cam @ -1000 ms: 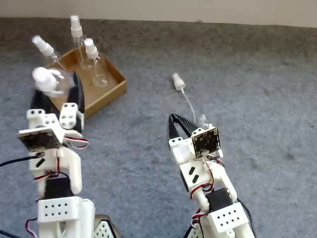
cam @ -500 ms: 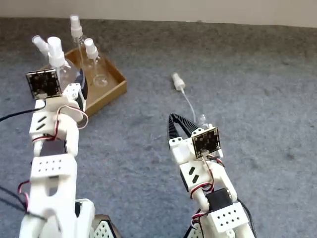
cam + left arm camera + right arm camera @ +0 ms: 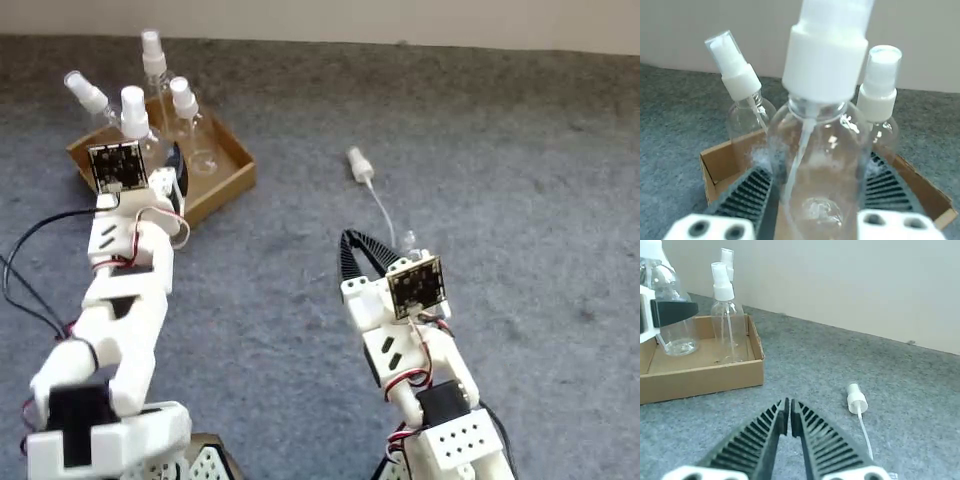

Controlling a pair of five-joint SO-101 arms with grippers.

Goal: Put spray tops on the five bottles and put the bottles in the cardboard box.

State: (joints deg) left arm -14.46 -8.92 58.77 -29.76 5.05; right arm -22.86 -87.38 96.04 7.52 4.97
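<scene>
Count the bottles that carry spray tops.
4: the leaning bottle, back bottle and front bottle at the cardboard box; the held bottle in the left gripper. A fifth may be hidden.

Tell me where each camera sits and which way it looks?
High view: fixed above, looking down on both arms, the cardboard box and a loose spray top.
Left wrist view: on the left wrist, facing the left gripper, shut on a bottle.
Right wrist view: on the right wrist, facing past the shut right gripper.
Shared: all three show the cardboard box.
</scene>
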